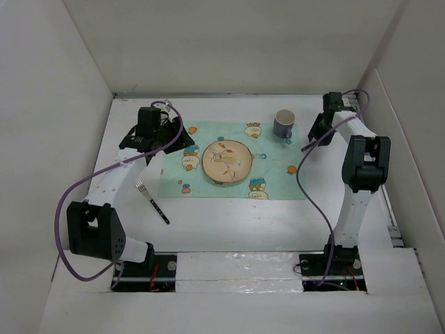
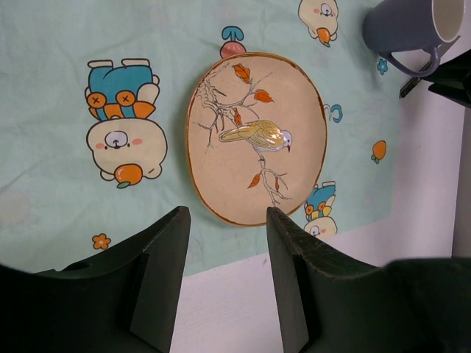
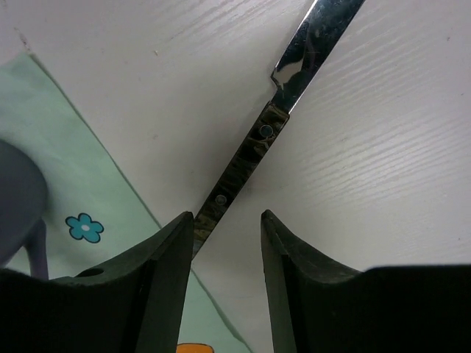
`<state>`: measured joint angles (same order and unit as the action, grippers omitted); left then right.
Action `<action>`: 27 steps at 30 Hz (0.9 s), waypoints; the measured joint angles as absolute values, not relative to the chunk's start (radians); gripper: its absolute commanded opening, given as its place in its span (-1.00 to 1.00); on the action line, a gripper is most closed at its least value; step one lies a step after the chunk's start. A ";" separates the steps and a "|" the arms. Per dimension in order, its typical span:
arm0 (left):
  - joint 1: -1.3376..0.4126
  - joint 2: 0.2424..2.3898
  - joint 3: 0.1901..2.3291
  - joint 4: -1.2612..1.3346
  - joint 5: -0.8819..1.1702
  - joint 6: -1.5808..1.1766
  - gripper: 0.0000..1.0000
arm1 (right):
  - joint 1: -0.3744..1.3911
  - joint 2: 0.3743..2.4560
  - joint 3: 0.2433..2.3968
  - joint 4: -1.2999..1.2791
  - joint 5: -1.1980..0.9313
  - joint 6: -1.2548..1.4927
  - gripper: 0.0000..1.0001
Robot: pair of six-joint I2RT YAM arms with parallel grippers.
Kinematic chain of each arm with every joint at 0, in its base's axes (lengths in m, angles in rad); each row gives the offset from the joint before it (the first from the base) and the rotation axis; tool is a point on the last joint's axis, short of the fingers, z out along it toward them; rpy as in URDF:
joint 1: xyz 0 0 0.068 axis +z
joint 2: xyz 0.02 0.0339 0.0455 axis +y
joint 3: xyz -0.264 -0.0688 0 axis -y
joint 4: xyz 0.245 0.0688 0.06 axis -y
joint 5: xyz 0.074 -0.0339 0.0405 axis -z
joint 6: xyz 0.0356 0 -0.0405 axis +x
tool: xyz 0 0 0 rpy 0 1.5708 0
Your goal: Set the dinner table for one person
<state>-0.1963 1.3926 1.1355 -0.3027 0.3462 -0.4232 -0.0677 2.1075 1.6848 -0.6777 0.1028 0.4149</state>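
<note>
- Looking at the top cam first: dinner table (image 1: 229, 223) has the mat (image 1: 278, 181) spread mid-table, w/ the plate (image 1: 226, 161) centred on it and the mug (image 1: 283, 124) at the mat's far right corner. Reads as one place setting imo.
- Fork (image 1: 151, 200) lies on bare table just left of the mat, tines pointing away from the arm bases, which is where a fork belongs.
- Left gripper (image 1: 177, 139) is over the mat's far left corner. Right gripper (image 1: 314, 136) is just right of the mug.
- Left wrist cam: fingers apart w/ nothing between them. Plate is beyond the tips, not touching, so I'd guess this arm is idle.
- Right wrist cam: jaws apart. Knife (image 3: 254, 143) lies flat on the table just off the mat edge. Its dark handle runs up between the fingers, nearer the left-hand one in view, blade past the tips. Can't tell if a finger touches it. Prob the knife spot, right of the plate.
</note>
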 measured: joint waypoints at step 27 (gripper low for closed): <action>-0.196 1.394 1.121 -0.276 0.378 -0.426 -0.15 | -0.123 2.094 1.652 -0.715 0.186 0.513 -1.00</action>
<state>-0.1963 1.3941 1.1210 -0.2756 0.3782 -0.4263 -0.1234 2.0937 1.6524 -0.7155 0.1860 0.5133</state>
